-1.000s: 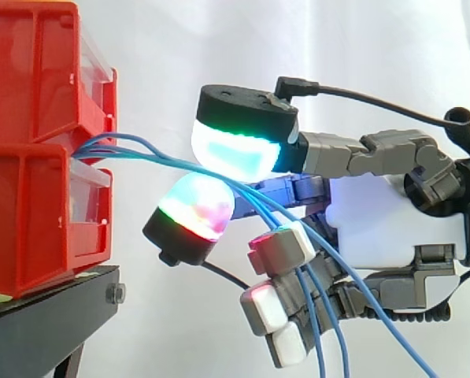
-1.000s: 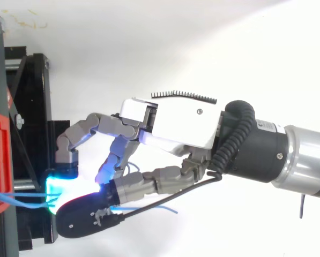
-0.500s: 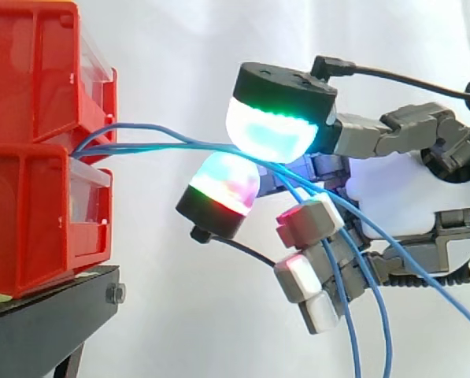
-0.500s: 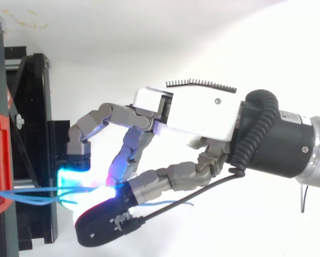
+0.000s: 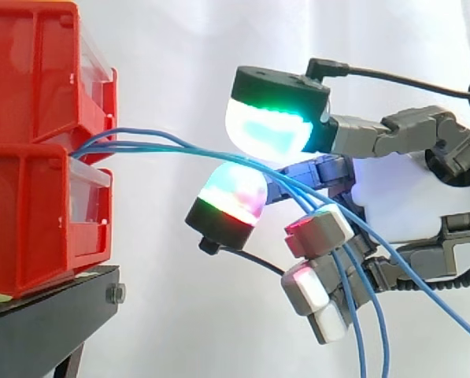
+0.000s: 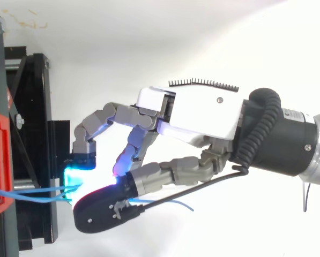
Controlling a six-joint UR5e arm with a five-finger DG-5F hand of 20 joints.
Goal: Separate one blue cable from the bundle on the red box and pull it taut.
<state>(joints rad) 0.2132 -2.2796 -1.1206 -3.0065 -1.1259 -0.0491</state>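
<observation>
The robot hand pinches a few blue cables, not 1; pulling could tug them all from the red box ahead.

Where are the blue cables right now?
In the side view the blue cables leave the red bins at left, run right through the hand and hang below it.

1. The side view sits beside the work at about its height, close in. It looks level across it toward the white curtain. The red bins on the black stand fill its left edge, and the hand enters from the right.
2. The top view looks down from above and takes in more of the arm, which comes from the right; the stand lies along the left.
3. Both views share the hand, the blue cables and the bins' front.
</observation>
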